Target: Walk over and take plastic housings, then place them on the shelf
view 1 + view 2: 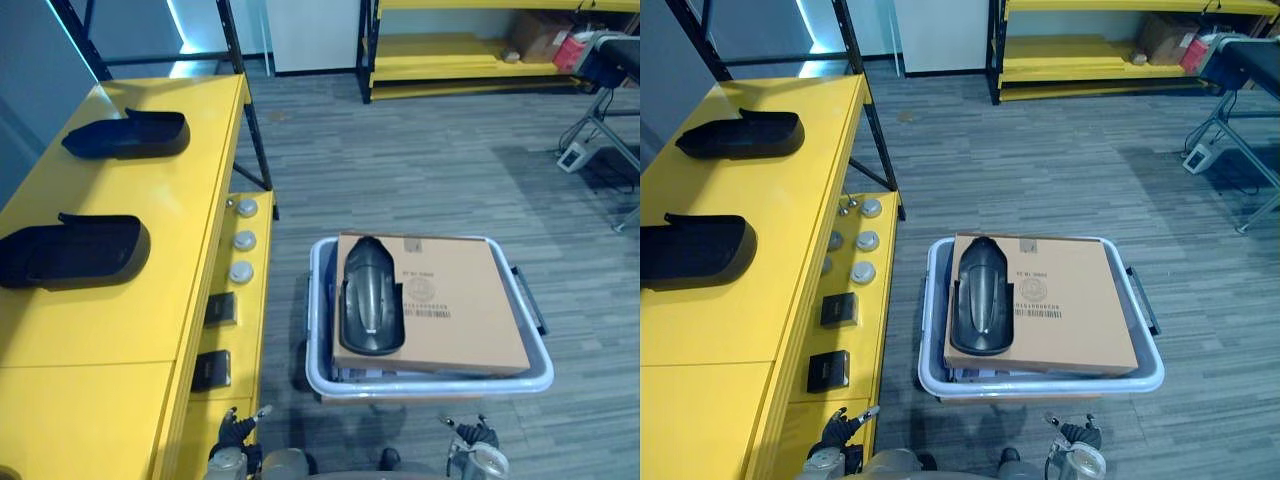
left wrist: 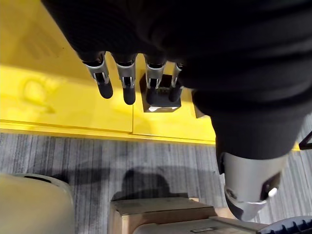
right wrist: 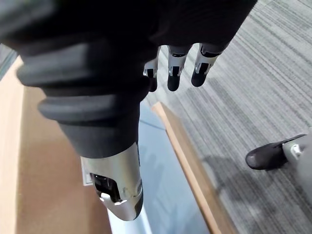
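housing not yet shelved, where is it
Left eye view: the housing lies on the left part of the cardboard box, in the white bin right of the yellow shelf.

A dark plastic housing (image 1: pixel 980 296) lies on cardboard (image 1: pixel 1075 315) atop a grey bin (image 1: pixel 1040 386), beside the yellow shelf (image 1: pixel 765 285).

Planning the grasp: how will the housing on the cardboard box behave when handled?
Probably stiff and light: the plastic housing looks like a thin shell. Its glossy curved back may slip. Loose on the flat cardboard box, it likely slides if pushed.
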Robot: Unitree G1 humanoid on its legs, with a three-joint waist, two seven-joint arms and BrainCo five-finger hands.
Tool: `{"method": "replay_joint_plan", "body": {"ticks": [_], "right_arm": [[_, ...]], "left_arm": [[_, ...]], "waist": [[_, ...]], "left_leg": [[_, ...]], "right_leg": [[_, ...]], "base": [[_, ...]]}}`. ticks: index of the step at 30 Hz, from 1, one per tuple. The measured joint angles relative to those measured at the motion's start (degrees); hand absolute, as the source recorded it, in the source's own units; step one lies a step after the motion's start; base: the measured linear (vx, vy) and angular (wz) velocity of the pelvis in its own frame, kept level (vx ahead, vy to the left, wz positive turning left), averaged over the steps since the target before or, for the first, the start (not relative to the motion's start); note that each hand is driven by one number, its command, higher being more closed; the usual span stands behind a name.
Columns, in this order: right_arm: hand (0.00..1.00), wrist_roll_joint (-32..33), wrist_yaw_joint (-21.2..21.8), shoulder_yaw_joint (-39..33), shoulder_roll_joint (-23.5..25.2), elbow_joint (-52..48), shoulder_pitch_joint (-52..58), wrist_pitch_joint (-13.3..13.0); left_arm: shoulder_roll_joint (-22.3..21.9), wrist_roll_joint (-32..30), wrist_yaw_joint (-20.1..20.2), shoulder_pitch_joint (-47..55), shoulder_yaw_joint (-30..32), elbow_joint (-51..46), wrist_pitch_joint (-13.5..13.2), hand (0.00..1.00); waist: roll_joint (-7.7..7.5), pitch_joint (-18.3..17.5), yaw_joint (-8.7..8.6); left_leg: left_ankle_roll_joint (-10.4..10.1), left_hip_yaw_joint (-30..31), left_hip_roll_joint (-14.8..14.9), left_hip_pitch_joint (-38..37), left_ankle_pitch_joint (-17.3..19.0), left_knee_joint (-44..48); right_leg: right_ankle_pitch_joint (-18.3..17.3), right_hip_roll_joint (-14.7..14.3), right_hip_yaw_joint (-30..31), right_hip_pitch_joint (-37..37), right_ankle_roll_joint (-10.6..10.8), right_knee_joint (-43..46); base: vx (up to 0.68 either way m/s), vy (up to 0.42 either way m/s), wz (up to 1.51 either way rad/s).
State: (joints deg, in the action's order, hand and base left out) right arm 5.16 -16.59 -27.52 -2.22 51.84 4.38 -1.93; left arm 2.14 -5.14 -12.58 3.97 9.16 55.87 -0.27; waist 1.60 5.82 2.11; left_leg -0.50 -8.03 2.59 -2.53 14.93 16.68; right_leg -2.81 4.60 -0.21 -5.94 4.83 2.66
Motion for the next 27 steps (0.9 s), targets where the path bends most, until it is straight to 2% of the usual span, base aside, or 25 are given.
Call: {"method": "replay_joint_plan", "body": {"ticks": [5, 9, 11, 15, 18, 22, 24, 27], "right_arm": [[0.0, 0.02, -2.86, -7.7, -2.22, -11.18, 2.24, -0.03], [0.0, 0.11, -5.11, -10.59, -2.72, -23.08, 3.04, -0.33], [0.0, 1.09, -6.33, -10.91, -2.67, -27.51, 3.3, -0.87], [0.0, 1.12, -6.79, -10.44, -2.54, -32.56, 2.73, -1.44], [0.0, 1.58, -5.31, -6.56, -2.63, -37.22, 2.32, -2.09], [0.0, 1.22, -1.0, 2.81, -3.21, -43.34, 2.18, -2.23], [0.0, -0.25, 1.91, 8.49, -4.04, -46.08, 2.09, -2.32], [0.0, -4.04, 4.66, 13.38, -5.57, -46.85, 1.06, -2.97]], "left_arm": [[0.02, 0.0, -0.05, 0.81, 0.35, -0.05, 0.03, 0.0], [-0.04, 0.0, -0.05, 1.81, 0.45, -0.28, 0.34, 0.0], [-0.02, 0.0, -0.02, 2.72, 0.45, -1.46, 0.48, 0.0], [-0.13, 0.05, 0.08, 3.26, 0.41, -1.83, 0.52, 0.0], [0.12, 0.06, 0.14, 3.7, -0.18, -2.32, 0.5, 0.0], [0.89, 0.08, 0.52, 3.64, -2.41, -2.55, 0.21, 0.0], [1.06, 0.08, 1.35, 3.64, -2.6, -2.74, -0.28, 0.0], [1.52, 0.0, 1.43, 3.74, -2.92, -3.08, -0.37, 0.0]], "waist": [[-0.28, -1.23, -0.93], [-1.11, -1.83, -1.34], [-1.85, -2.06, -1.32], [-2.04, -2.19, -1.29], [-2.24, -2.11, -1.46], [-2.48, -1.92, -1.38], [-2.83, -1.68, -1.32], [-3.29, -1.17, -1.31]], "left_leg": [[0.83, 0.22, -1.11, -2.11, -1.28, -2.95], [1.23, 0.11, -1.71, -2.45, -1.86, -4.0], [1.27, 0.12, -1.83, -2.91, -2.17, -4.85], [1.28, 0.19, -1.87, -2.91, -2.19, -4.9], [1.44, 0.62, -2.45, -3.14, -3.5, -6.04], [1.33, 2.68, -2.64, -3.09, -4.08, -7.51], [1.49, 3.65, -2.71, -3.02, -4.93, -8.33], [0.98, 5.3, -2.87, -2.22, -5.96, -9.37]], "right_leg": [[0.01, 0.9, -1.23, -0.94, -0.02, 0.07], [0.01, 1.44, -1.26, -0.75, -0.02, 0.03], [0.01, 1.49, -1.29, -0.76, -0.01, 0.08], [0.01, 1.49, -1.31, -0.76, -0.01, 0.07], [0.01, 1.54, -1.46, -0.71, -0.01, -0.02], [0.0, 1.54, -2.4, -0.69, 0.0, -0.94], [-0.01, 1.57, -3.16, -0.5, 0.01, -1.04], [0.17, 1.67, -4.55, 0.35, 0.27, -1.0]], "base": [[0.04, 0.02, 0.06], [-0.01, 0.011, -0.02], [-0.05, -0.001, 0.02], [-0.07, -0.018, -0.01], [-0.11, -0.04, 0.03], [-0.13, -0.058, 0.1], [-0.15, -0.057, 0.14], [-0.18, -0.053, 0.18]]}}
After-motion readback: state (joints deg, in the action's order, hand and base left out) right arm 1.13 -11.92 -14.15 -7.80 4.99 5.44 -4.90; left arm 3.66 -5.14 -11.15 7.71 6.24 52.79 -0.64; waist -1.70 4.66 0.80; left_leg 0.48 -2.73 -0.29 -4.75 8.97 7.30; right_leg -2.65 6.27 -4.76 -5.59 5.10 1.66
